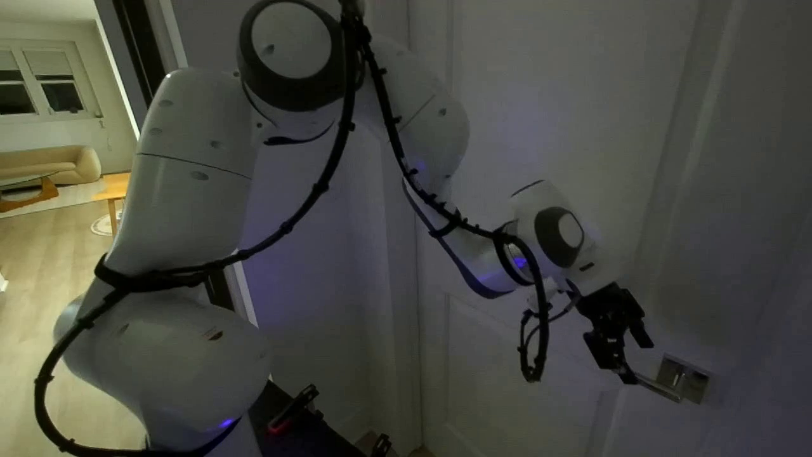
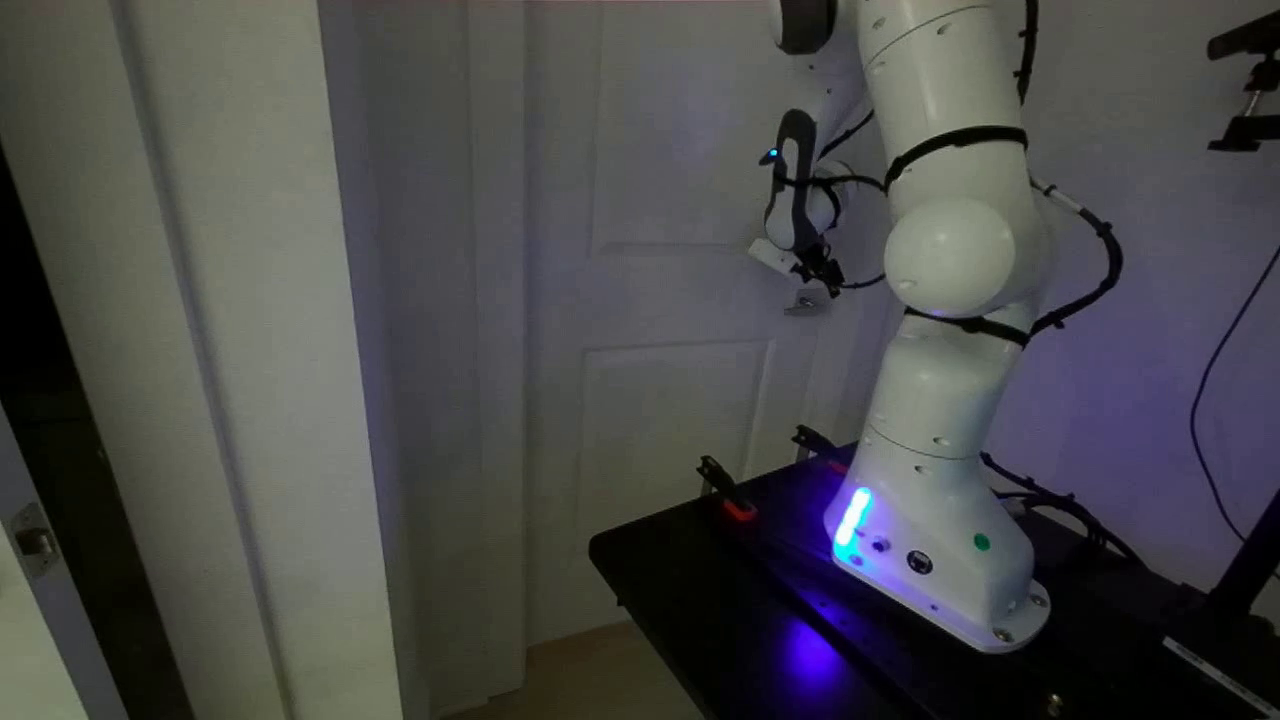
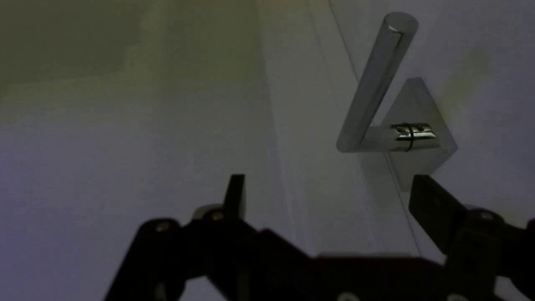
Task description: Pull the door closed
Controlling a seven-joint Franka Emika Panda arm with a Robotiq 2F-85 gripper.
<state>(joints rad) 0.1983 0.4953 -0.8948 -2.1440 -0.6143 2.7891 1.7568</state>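
Note:
The tall white panelled door (image 1: 558,127) stands behind my arm; it also shows in an exterior view (image 2: 660,430) and fills the right of the wrist view (image 3: 497,167). Its silver lever handle (image 1: 660,386) sits on a rectangular plate (image 1: 696,381). The handle is small in an exterior view (image 2: 805,303) and large in the wrist view (image 3: 376,83). My gripper (image 1: 637,358) is open with nothing between its fingers. In the wrist view (image 3: 329,177) the lever lies beyond the fingertips, above and right of centre. Whether fingertip and lever touch I cannot tell. The gripper also shows in an exterior view (image 2: 830,282).
My arm stands on a black table (image 2: 700,570) with clamps (image 2: 735,500) at its edge. A black cable (image 1: 317,187) hangs along the arm. A white wall corner (image 2: 260,300) stands left of the door. A lit room (image 1: 57,254) lies beyond an opening.

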